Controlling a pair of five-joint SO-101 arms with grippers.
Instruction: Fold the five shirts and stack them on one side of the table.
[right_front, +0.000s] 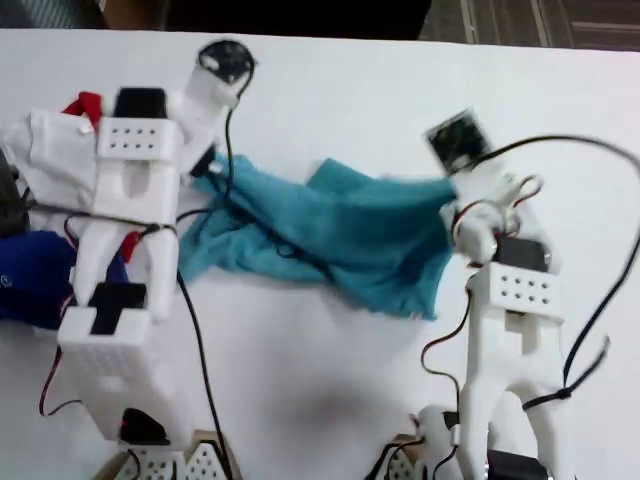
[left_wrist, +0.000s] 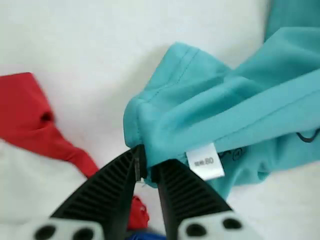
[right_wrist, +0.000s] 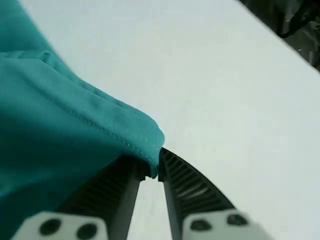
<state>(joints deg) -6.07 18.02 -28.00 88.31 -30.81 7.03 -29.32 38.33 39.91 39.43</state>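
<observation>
A teal shirt (right_front: 340, 232) hangs stretched between both arms over the middle of the white table (right_front: 330, 100). My left gripper (left_wrist: 146, 167) is shut on one edge of the teal shirt (left_wrist: 220, 105), close to its white label (left_wrist: 205, 162); in the high view this left gripper (right_front: 208, 160) holds the shirt's left end. My right gripper (right_wrist: 151, 170) is shut on a hemmed corner of the teal shirt (right_wrist: 60, 125); from above this right gripper (right_front: 462, 198) sits at the shirt's right end.
At the table's left edge lie a white shirt with red trim (right_front: 55, 140) and a dark blue shirt (right_front: 35, 275). Red fabric (left_wrist: 35, 120) lies under the left gripper. Black cables (right_front: 600, 290) trail beside the right arm. Bare table spreads in front and behind.
</observation>
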